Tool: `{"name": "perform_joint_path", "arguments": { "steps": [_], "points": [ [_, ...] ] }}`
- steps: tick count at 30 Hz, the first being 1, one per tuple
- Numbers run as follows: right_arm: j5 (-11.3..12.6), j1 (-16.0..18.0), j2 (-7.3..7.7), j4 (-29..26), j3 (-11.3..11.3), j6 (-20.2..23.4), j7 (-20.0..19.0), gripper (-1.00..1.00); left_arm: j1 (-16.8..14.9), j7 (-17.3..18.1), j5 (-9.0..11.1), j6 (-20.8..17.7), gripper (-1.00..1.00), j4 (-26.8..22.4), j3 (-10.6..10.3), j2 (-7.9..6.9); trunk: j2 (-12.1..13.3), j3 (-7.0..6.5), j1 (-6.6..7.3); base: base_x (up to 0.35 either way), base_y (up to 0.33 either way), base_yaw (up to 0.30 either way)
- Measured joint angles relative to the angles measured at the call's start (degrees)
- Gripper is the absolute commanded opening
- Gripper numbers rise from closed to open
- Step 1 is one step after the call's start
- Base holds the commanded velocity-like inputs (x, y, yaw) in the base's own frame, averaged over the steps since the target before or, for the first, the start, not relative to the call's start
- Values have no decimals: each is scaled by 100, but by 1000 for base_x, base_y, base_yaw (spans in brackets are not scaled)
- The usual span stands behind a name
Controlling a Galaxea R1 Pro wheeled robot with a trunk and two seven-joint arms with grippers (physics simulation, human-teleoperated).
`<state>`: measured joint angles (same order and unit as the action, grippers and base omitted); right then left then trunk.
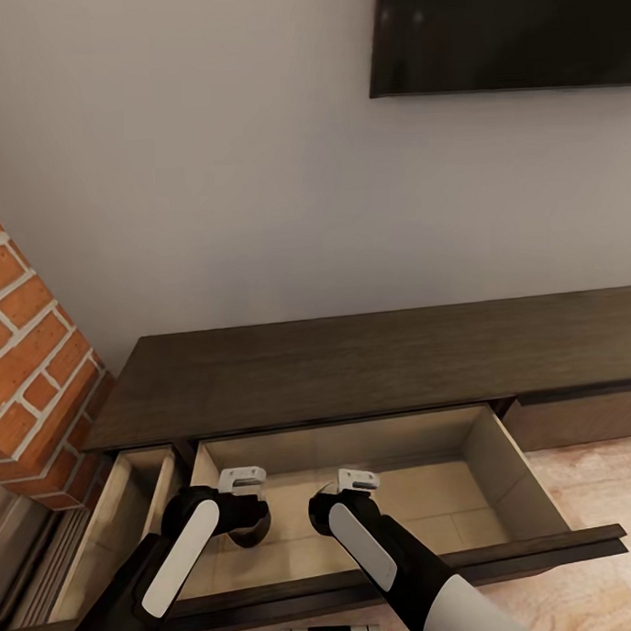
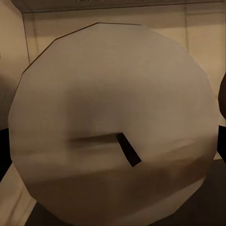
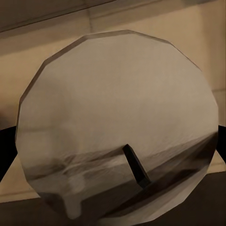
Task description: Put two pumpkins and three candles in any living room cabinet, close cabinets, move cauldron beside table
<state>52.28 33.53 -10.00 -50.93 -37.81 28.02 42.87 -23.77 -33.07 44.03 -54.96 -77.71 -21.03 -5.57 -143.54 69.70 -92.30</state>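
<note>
The long dark brown cabinet (image 1: 354, 360) stands against the wall with its wide drawer (image 1: 506, 472) pulled open, showing pale wood inside. Both arms reach down into this drawer. My left gripper (image 1: 244, 530) is over the drawer's left part and my right gripper (image 1: 326, 515) is close beside it, near the middle. The left wrist view looks straight at the round beige-grey top of a candle (image 2: 113, 127) with its short dark wick, and dark fingers (image 2: 4, 148) press its sides. A second candle (image 3: 117, 122) sits the same way between the right fingers (image 3: 4, 141).
A narrower drawer (image 1: 131, 507) at the cabinet's left end also stands open, next to a red brick column (image 1: 33, 364). To the right a drawer front (image 1: 577, 419) is closed above the wooden floor (image 1: 599, 496). A dark screen (image 1: 500, 32) hangs on the wall.
</note>
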Motion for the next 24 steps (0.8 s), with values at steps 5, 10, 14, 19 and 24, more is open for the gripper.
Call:
{"name": "perform_joint_path", "arguments": {
  "steps": [5,10,14,19,24],
  "points": [
    [6,0,0,3,0,0,0,-100,0,0,-1,0,-100,-1,6,0,0,0,0,0,0,0],
    [10,0,0,9,0,-1,1,-100,0,0,-2,0,-100,-1,10,0,0,0,0,0,0,0],
    [10,0,0,12,0,-1,1,-100,0,0,0,-1,-100,-1,14,0,0,0,0,0,0,0],
    [10,0,0,17,0,-1,1,-100,0,0,2,0,-100,-1,16,0,0,0,0,0,0,0],
    [10,0,0,20,0,0,1,-100,0,0,4,0,-100,-1,18,0,0,0,0,0,0,0]
  ]
}}
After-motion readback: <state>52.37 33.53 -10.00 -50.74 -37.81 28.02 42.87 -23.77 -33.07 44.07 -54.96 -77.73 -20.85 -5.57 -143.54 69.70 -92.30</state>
